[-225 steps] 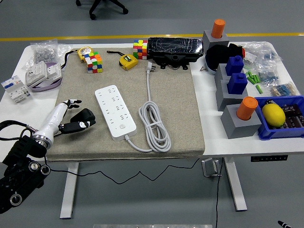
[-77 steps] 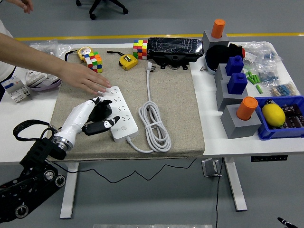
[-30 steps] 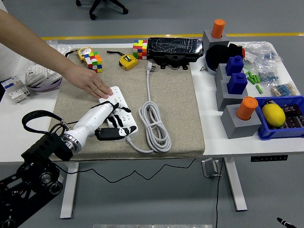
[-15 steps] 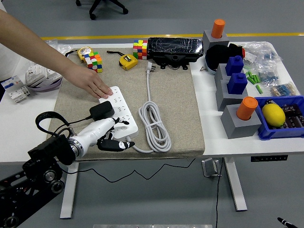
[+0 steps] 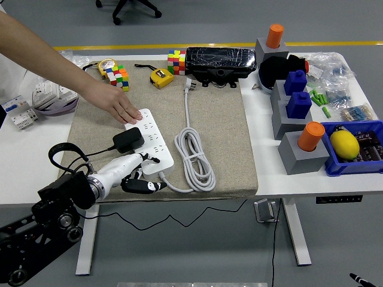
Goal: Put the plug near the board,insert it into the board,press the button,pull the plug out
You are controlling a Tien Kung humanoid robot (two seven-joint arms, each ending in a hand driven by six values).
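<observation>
Left hand (image 5: pixel 136 174) seemingly open beside board (image 5: pixel 146 142); lemon (image 5: pixel 344 144) in blue bin (image 5: pixel 356 168).

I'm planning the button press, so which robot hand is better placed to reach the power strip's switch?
Left. The left hand hovers at the near end of the power strip, close to its switch, with the black plug seated in the strip. The right hand is not in view. A person's hand steadies the far end.

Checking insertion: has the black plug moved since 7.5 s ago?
Yes. The black plug went right, from the mat beside the power strip onto its left side.
</observation>
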